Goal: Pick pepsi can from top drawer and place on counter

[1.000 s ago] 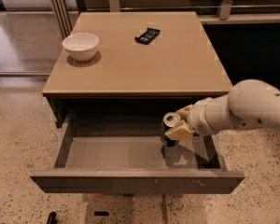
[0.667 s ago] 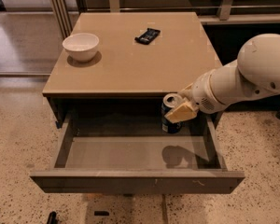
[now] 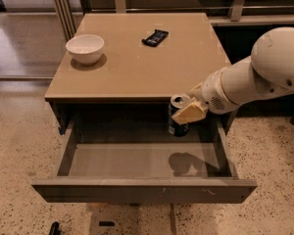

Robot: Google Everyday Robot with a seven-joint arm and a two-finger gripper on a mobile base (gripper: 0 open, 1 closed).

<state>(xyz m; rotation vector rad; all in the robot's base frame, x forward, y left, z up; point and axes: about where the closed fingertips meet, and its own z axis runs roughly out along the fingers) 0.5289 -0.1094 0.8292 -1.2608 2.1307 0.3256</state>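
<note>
Tan desk (image 3: 132,67) fills the upper frame; right of centre, above the open top drawer (image 3: 127,160), my gripper (image 3: 183,114) hangs, fingers (image 3: 191,112) clamped on the pepsi can (image 3: 177,128).

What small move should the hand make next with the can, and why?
Probably lift a little higher, straight up. The hand holds the can above the open drawer, near its right side. Most of the can appears to sit below the front edge of the counter, and only its top reaches that level. Moving toward the counter now would likely hit the edge.
</note>
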